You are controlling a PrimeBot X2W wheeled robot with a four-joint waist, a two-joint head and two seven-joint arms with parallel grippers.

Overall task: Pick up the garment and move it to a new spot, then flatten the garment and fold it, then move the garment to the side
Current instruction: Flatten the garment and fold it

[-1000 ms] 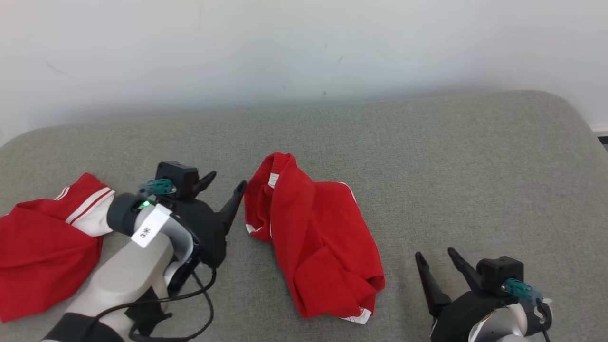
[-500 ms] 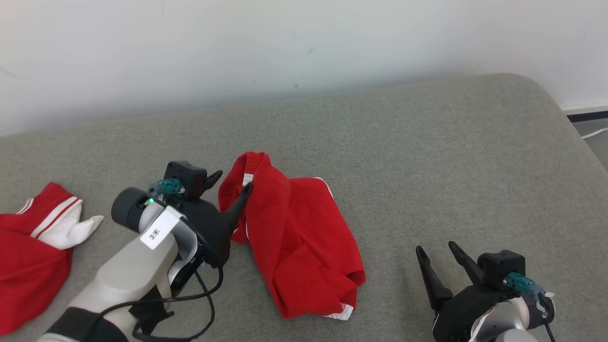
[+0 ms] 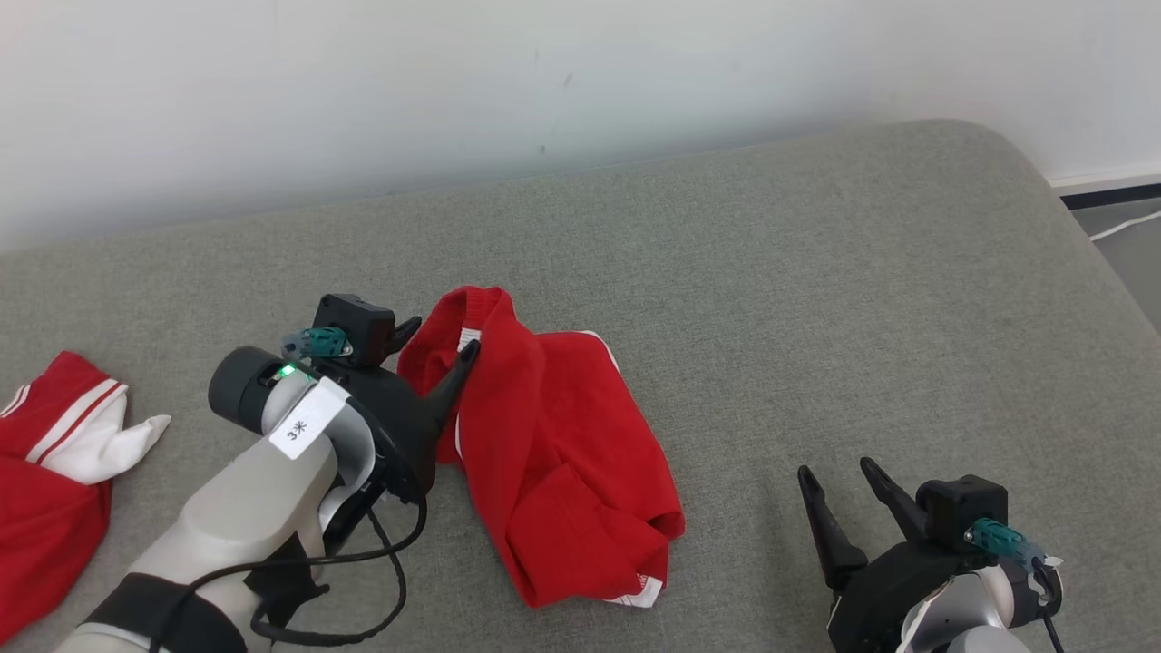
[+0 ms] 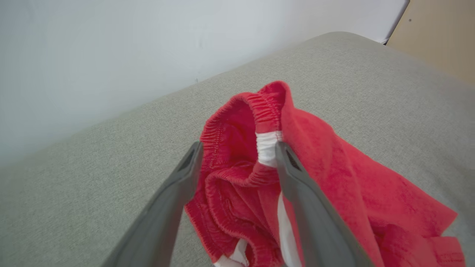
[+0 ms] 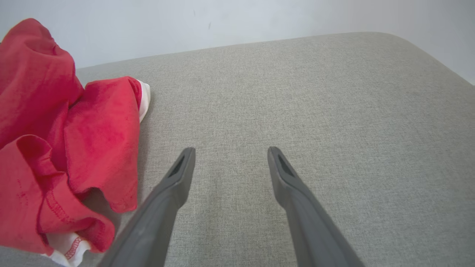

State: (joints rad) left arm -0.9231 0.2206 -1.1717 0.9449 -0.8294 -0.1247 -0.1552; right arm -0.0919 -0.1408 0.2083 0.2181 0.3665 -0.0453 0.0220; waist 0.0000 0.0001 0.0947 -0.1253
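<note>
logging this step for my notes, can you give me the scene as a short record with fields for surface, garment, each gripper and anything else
surface: grey fabric cushion against a pale wall
garment: red garment with white trim, crumpled, lying on the cushion
left gripper: open, fingers either side of the elastic waistband, not closed on it
right gripper: open, over bare cushion, right of the garment, apart from it
other: second red and white garment at far left
stage: not yet picked up

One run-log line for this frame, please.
phase: pre-grasp | left gripper: open, astride waistband of red garment | right gripper: open, over grey cushion
</note>
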